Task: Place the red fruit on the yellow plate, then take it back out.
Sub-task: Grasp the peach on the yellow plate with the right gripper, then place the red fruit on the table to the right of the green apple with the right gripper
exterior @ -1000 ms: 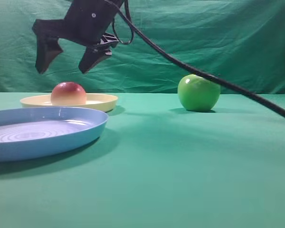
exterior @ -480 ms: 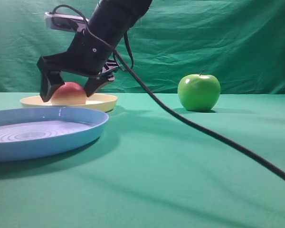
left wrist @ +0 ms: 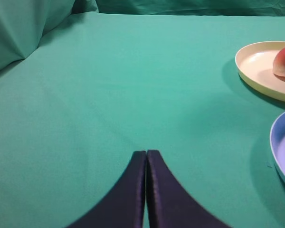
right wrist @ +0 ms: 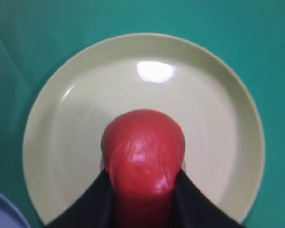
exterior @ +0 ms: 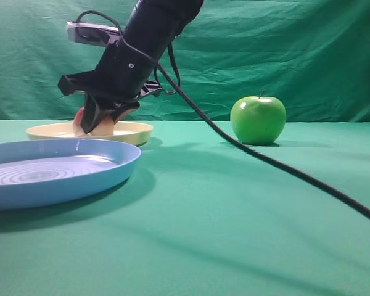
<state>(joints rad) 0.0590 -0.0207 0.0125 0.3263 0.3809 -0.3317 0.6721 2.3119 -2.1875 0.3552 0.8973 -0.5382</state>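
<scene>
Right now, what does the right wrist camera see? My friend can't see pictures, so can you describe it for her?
Seen from straight above, a red fruit sits squeezed between the right gripper's two black fingers, over the middle of a round yellow plate. Green cloth surrounds the plate, and a sliver of a blue plate shows at the bottom left corner.

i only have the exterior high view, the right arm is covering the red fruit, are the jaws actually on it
Observer: Yes. In the right wrist view the right gripper has a finger pressed on each side of the red fruit.
Operator: is it off the plate yet
Observer: Cannot tell lift, but from above the fruit sits over the middle of the yellow plate, which is otherwise bare.
Operator: and the left arm
Observer: The left wrist view shows the left gripper shut, with nothing in it, over bare green cloth, well to the side of the yellow plate.
</scene>
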